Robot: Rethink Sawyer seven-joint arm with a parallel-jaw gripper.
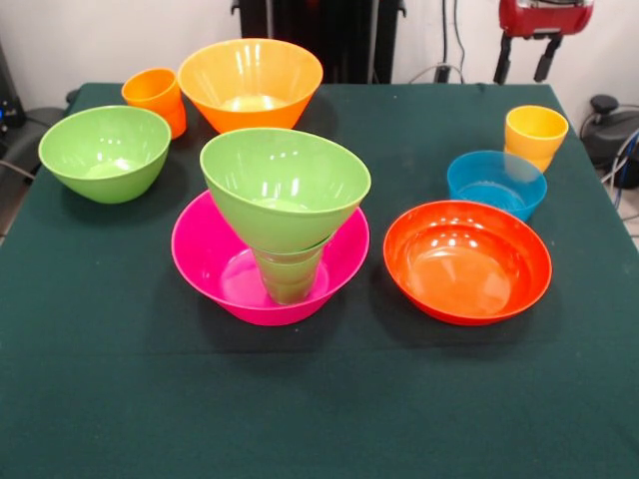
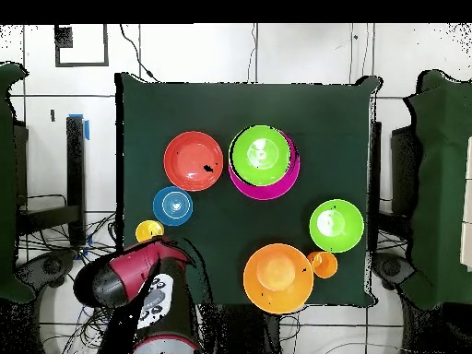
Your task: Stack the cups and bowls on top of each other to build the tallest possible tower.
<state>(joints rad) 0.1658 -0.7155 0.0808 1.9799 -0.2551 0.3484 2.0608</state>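
The surface (image 1: 100, 399) wears a plain dark green cloth. On it the tower (image 1: 285, 225) is a hot pink bowl (image 1: 210, 264) under light green pieces, with a second light green bowl (image 1: 105, 150), an orange bowl (image 1: 250, 82), a red-orange bowl (image 1: 467, 261) and a translucent blue bowl (image 1: 496, 182) around it. The two cups are orange (image 1: 156, 97) and yellow-orange (image 1: 535, 135); the arm (image 2: 129, 277) is red and black.
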